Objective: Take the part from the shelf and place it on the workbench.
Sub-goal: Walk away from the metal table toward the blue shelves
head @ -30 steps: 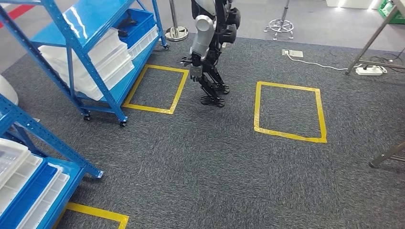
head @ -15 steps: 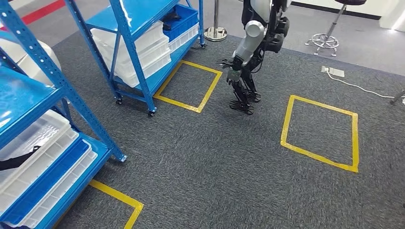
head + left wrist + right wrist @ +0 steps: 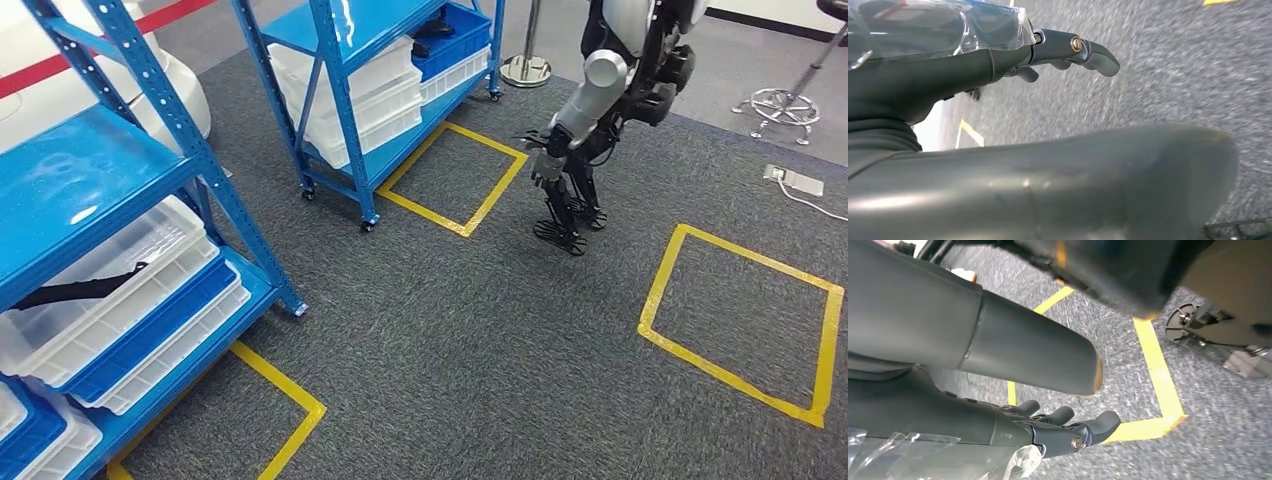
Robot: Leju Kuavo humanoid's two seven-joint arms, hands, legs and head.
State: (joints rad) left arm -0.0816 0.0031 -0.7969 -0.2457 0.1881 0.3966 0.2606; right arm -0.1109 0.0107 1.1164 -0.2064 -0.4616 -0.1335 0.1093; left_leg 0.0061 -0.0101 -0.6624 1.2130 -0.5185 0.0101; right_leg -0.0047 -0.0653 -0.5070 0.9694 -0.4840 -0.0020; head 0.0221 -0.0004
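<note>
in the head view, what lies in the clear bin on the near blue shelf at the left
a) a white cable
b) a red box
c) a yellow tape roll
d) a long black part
d: a long black part lies across the clear bin on the near blue shelf.

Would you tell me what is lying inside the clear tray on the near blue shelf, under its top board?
A long black part lies across the clear tray on the near blue shelf. Its far end runs back under the shelf board, so that end and the tray's rear are covered.
</note>
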